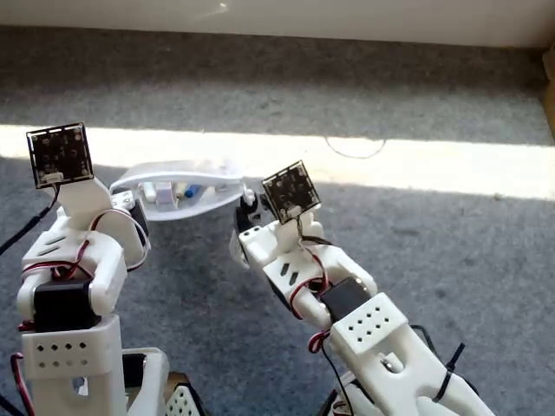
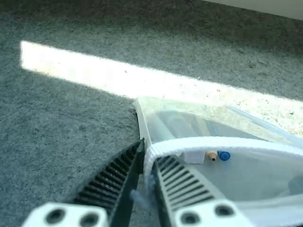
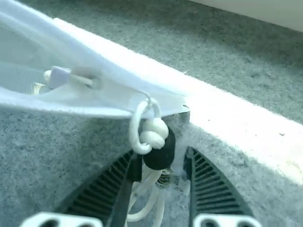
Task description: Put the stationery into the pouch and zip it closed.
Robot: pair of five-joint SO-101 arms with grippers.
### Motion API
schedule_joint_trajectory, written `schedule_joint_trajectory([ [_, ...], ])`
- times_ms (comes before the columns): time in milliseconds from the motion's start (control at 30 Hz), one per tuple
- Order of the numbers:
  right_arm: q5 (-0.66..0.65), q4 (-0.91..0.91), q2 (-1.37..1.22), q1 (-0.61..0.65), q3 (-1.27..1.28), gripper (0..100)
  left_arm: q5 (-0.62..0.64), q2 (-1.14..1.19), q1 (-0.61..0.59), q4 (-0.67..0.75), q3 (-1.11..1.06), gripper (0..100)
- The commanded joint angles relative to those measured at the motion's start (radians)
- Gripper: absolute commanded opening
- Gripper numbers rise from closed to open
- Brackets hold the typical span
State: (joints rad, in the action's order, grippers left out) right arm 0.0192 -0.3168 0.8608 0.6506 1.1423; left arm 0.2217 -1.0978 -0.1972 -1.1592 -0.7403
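Left pincer (image 2: 147,153) clenched on the pouch (image 2: 203,125) rim, right pincer (image 3: 162,158) parted around the zip pull (image 3: 150,135), stationery (image 2: 208,155) inside, mouth unzipped, grey tabletop (image 1: 416,277) sunlit toward far edge.

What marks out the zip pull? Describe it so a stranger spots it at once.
Over the grey carpet a see-through pouch stretches between the two arms. At its end by the right gripper hangs the zip pull: a white cord loop, knotted against a black bead, the pouch's only dangling part.
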Motion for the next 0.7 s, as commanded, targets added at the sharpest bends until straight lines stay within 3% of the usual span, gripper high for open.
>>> schedule_joint_trajectory([
  [0,0.009,0.027,-0.001,0.008,-0.064,14.2,-0.008,-0.015,-0.012,0.006,0.007,1],
  [367,0.009,0.028,-0.001,0.007,-0.067,14.2,-0.008,-0.015,-0.012,0.006,0.007,1],
  [667,0.009,0.18,-0.004,0.007,-0.058,14.2,-0.008,-0.015,-0.012,0.005,0.007,1],
])
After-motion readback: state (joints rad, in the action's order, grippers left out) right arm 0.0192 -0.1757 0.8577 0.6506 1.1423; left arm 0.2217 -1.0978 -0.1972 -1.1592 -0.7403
